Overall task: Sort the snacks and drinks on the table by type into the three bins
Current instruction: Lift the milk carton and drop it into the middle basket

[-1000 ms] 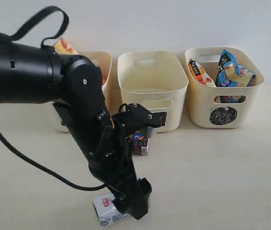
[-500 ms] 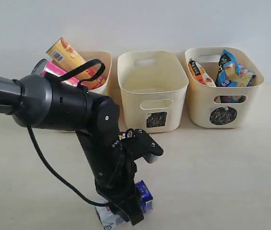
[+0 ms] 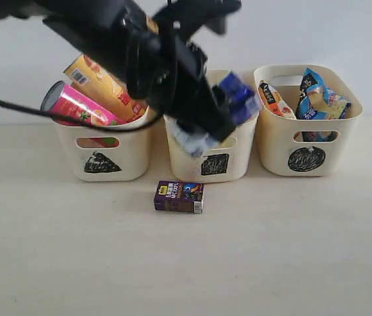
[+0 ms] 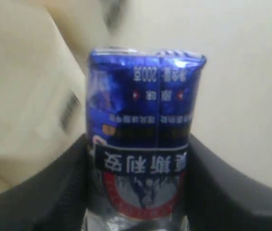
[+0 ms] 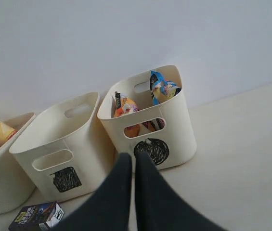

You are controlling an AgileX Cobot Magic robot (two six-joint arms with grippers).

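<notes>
My left gripper (image 3: 207, 122) is shut on the white-and-blue drink carton (image 3: 236, 97), holding it tilted in the air at the front rim of the square-marked middle bin (image 3: 238, 161). Up close, the carton (image 4: 143, 120) sits squeezed between the black fingers (image 4: 68, 183). The dark purple carton (image 3: 179, 197) lies flat on the table (image 3: 291, 250) in front of that bin. Pink (image 3: 74, 105) and yellow-orange (image 3: 100, 79) tubes lean in the triangle bin (image 3: 103, 155). Both packets (image 3: 320, 99) sit in the circle bin (image 3: 307, 148). My right gripper (image 5: 132, 161) is shut on nothing, high over the table.
The left arm (image 3: 126, 39) crosses above the triangle bin and the middle bin. A pale wall stands close behind the bins. In the right wrist view the circle bin (image 5: 174, 139), the square bin (image 5: 58, 144) and the purple carton (image 5: 34, 216) lie ahead of the fingers.
The left arm has risen from the table's front edge, carrying the white-and-blue carton up and back to the middle bin. The purple carton has stayed put.
</notes>
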